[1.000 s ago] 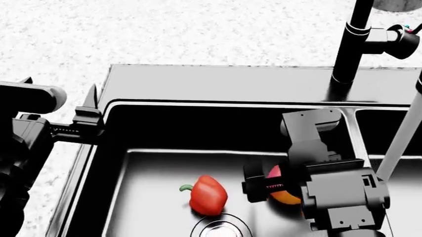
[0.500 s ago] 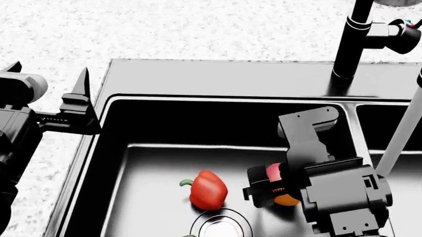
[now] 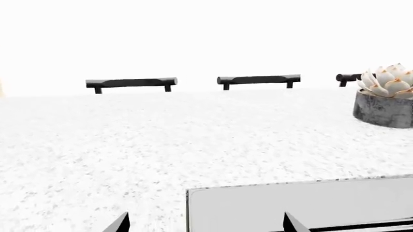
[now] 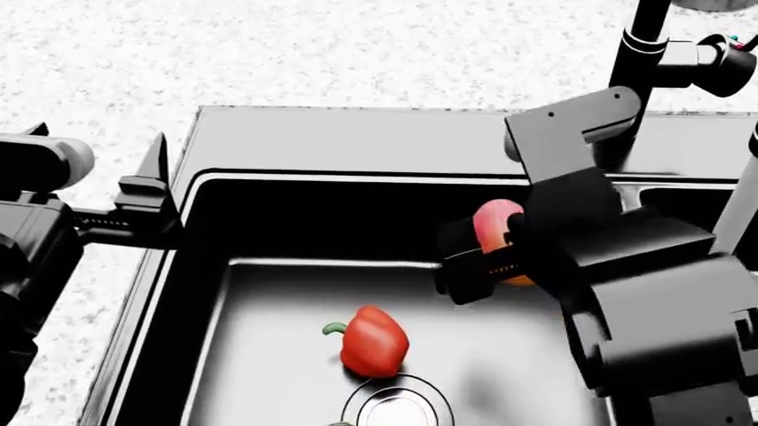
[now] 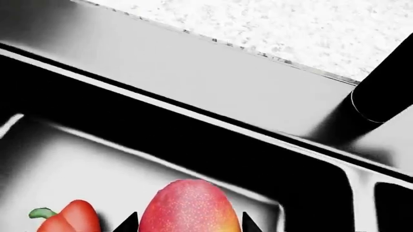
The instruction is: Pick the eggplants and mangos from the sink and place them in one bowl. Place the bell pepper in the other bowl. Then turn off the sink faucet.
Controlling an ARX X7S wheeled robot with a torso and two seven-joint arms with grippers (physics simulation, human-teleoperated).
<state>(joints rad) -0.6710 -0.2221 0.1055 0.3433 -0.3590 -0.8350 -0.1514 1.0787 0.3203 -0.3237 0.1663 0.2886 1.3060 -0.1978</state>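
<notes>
My right gripper [image 4: 498,248] is shut on the red-to-orange mango [image 4: 495,226] and holds it up inside the left basin of the black sink [image 4: 296,142], well above the floor. In the right wrist view the mango [image 5: 190,208] sits between the two fingertips. The red bell pepper [image 4: 373,343] with its green stem lies on the basin floor by the round drain [image 4: 397,408]; it also shows in the right wrist view [image 5: 67,220]. My left gripper [image 4: 148,200] is open and empty over the sink's left rim. The eggplant is out of view. The faucet post [image 4: 634,62] stands at the back right.
The speckled white counter [image 4: 237,53] surrounds the sink. The faucet's side lever [image 4: 711,67] sticks out right of the post. A pale water stream [image 4: 734,213] falls at the right. In the left wrist view a potted succulent [image 3: 386,96] stands on the counter before dark drawer handles [image 3: 131,83].
My right gripper has lifted the mango off the basin floor and up toward the back of the sink. The pepper has stayed put. The left arm has barely shifted.
</notes>
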